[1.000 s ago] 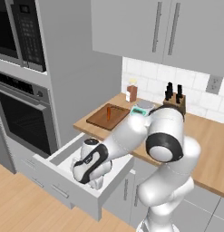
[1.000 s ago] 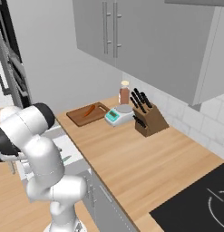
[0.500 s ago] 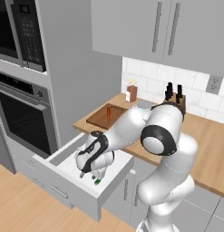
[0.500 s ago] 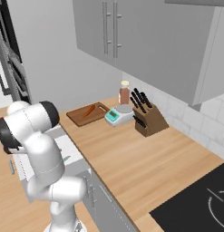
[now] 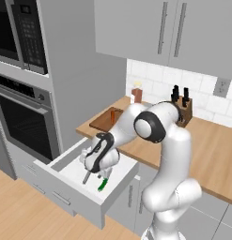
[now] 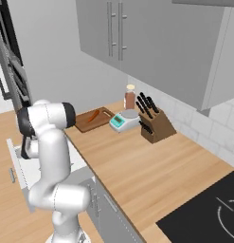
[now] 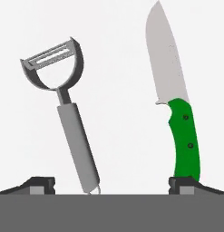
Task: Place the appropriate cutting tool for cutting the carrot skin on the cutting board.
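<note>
The silvery-grey peeler (image 7: 77, 140) lies on the white floor of the open drawer (image 5: 65, 187), its loop head pointing away from the hand. To its right lies the green-handled knife (image 7: 183, 140). My gripper (image 7: 112, 185) is open just above them, with the peeler's handle end between its wide-apart fingertips (image 7: 41, 183), nearer the left one. In the left base view the gripper (image 5: 91, 169) hangs inside the drawer over the peeler (image 5: 87, 176) and knife (image 5: 104, 184). The orange-red carrot (image 6: 93, 116) rests on the reddish-brown cutting board (image 6: 83, 126) at the counter's far left end.
A teal kitchen scale (image 6: 123, 119), a spice bottle (image 6: 130, 97) and a wooden knife block (image 6: 154, 123) stand behind the board. The wall oven (image 5: 23, 117) is left of the drawer. A black cooktop (image 6: 203, 213) lies at the counter's right end.
The hand has risen a little inside the drawer, ending over the peeler and the green knife. The arm's elbow has shifted with it.
</note>
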